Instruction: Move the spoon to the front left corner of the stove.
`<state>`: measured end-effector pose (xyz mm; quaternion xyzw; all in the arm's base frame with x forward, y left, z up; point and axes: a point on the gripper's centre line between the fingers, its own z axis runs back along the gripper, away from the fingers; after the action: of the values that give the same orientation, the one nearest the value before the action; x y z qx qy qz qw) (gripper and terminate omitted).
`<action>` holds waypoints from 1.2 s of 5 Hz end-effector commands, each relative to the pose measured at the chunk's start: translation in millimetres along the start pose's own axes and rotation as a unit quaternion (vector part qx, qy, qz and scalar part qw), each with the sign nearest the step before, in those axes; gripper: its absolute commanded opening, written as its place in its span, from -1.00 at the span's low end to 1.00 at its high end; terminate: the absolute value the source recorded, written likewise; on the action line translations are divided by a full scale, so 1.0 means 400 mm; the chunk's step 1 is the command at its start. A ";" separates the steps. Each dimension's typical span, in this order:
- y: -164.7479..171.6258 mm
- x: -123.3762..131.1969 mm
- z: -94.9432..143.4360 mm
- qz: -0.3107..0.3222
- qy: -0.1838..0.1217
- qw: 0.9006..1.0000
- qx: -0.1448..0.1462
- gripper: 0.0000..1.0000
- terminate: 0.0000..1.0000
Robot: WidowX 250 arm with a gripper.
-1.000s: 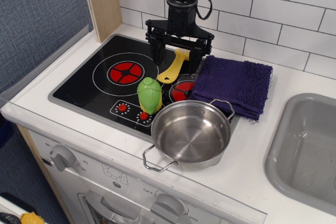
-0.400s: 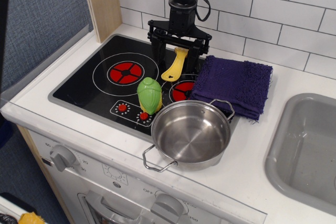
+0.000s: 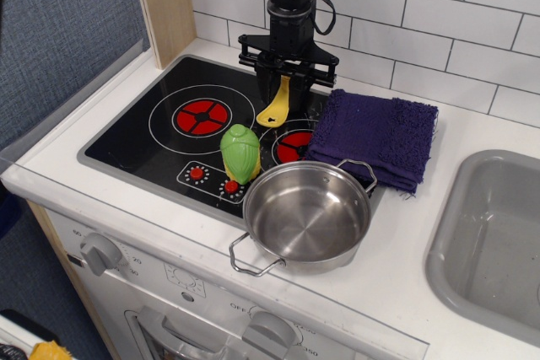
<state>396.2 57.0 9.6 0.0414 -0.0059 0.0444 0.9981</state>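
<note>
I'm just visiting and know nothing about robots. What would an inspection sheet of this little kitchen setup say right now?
Surface: white counter with a black stove set into it, two red burners.
Job's things: yellow spoon hangs bowl-down in the hand over the stove's back edge; the front left corner is bare.
Clutter: green toy vegetable stands on the stove; steel pot, nothing inside, overlaps the stove's front right; purple cloth lies at the stove's right end.
Hand: hand closed on the spoon's handle.
Cables: black cable loops beside the arm.
Surroundings: white tiled wall, grey sink at right, wooden post at left, oven knobs below.
</note>
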 end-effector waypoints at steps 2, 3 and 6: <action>0.148 -0.052 0.141 0.050 -0.057 0.997 -0.017 -1.00 -1.00; 0.197 -0.111 0.158 0.053 -0.058 0.997 -0.012 -1.00 -1.00; 0.351 -0.284 0.020 0.065 0.008 0.996 0.055 -1.00 -1.00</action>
<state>269.7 183.9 16.2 0.0890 0.0141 0.1013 0.9908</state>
